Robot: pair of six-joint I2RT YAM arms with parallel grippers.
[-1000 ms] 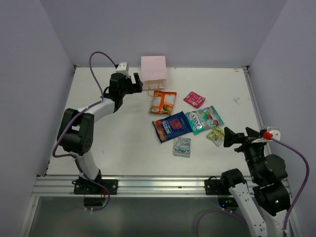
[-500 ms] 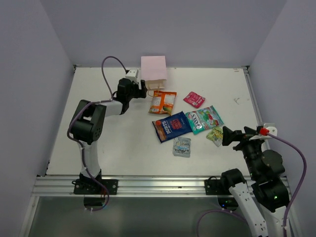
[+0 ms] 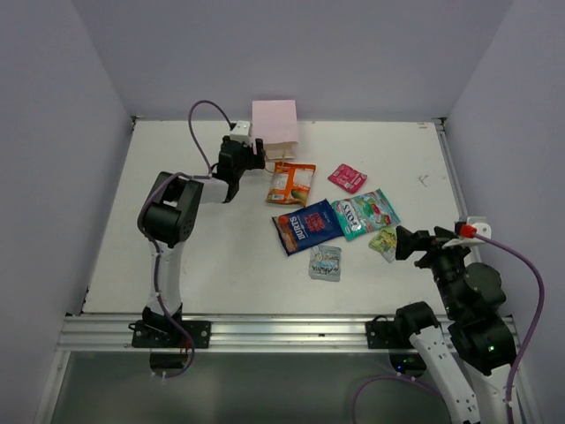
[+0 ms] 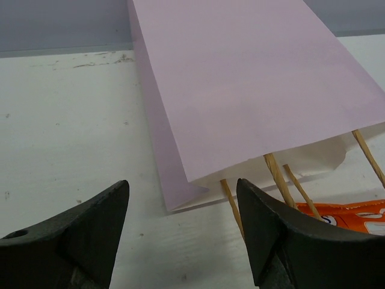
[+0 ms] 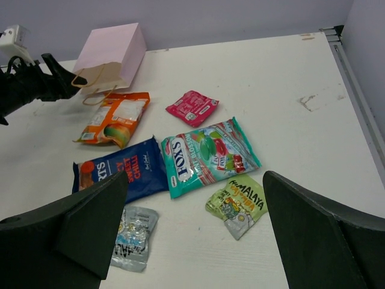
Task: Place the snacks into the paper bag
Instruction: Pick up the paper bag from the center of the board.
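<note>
A: Where's the paper bag (image 4: 252, 90)?
B: Lying on its side at the table's (image 3: 221, 256) far edge. The left gripper (image 4: 182, 198) sits just before its corner, jaws parted, empty.
A: Right gripper (image 5: 195, 180)?
B: Spread wide, empty — snacks (image 5: 207, 153) lie beyond it.

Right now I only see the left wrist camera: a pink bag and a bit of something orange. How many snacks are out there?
Observer: Six, all lying outside the paper bag.
Operator: What's the orange bit?
Observer: An orange packet, right in front of the bag's mouth, beside its string handles.
Operator: Where's the other arm?
Observer: Far from the bag. The right gripper is open, next to the yellow-green packet.
</note>
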